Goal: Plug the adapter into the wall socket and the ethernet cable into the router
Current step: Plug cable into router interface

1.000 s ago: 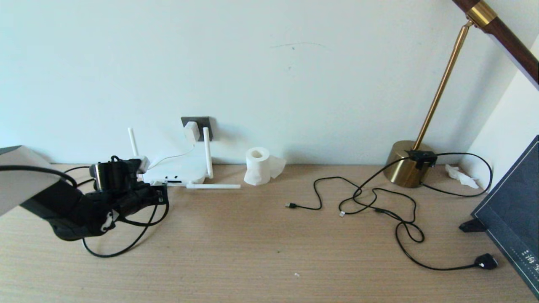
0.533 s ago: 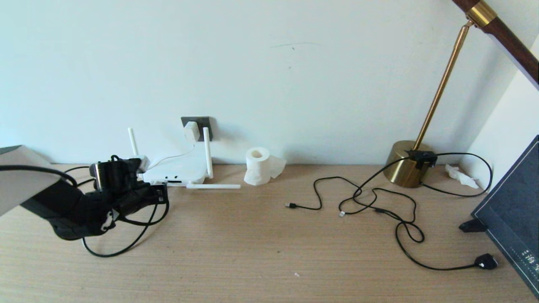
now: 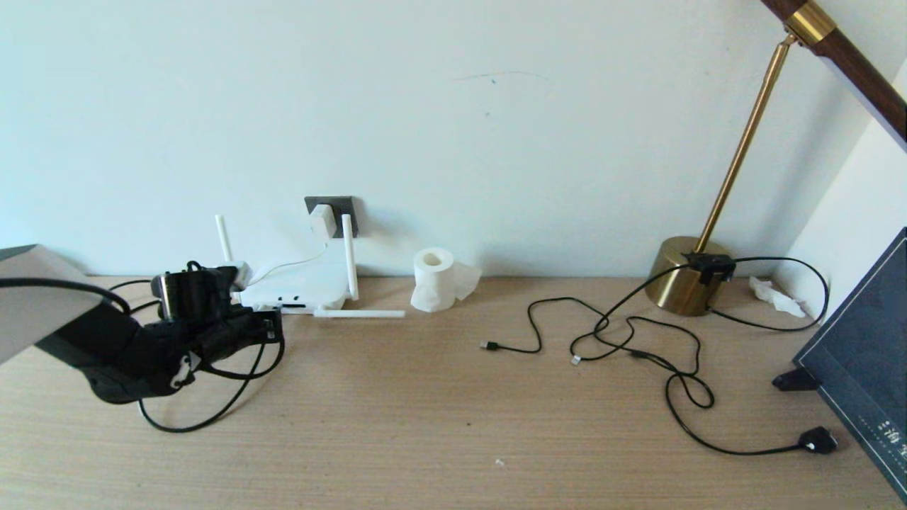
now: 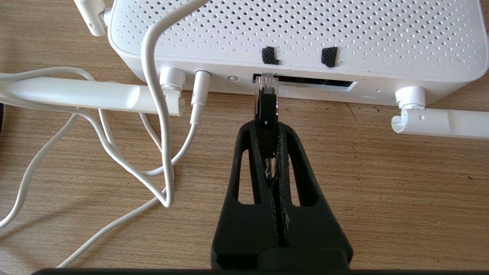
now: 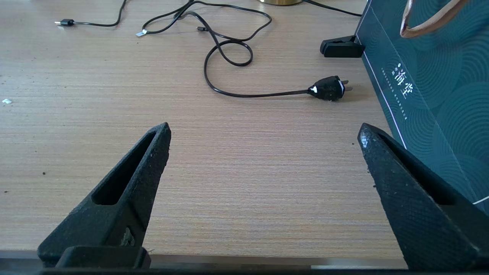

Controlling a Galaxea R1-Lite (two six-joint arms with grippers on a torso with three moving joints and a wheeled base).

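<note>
The white router [image 3: 301, 283] lies by the wall at the left; its ported front edge [image 4: 305, 82] faces my left gripper [image 4: 267, 128]. That gripper is shut on the ethernet cable's black-booted plug [image 4: 266, 103]. The plug's clear tip sits at the left end of the dark port slot; how deep it is in I cannot tell. The black cable [image 3: 212, 418] loops on the table below my left gripper [image 3: 266, 327]. The white adapter [image 3: 322, 221] sits in the dark grey wall socket [image 3: 344, 210], and its cord [image 4: 160, 114] runs to the router. My right gripper [image 5: 264, 130] hangs open over bare table.
One router antenna [image 3: 360, 313] lies flat on the table. A tissue roll [image 3: 434, 278] stands right of the router. Further right are a brass lamp base [image 3: 680, 287], tangled black cables [image 3: 638, 347] with a mains plug [image 3: 818, 440], and a dark green bag [image 3: 864, 354].
</note>
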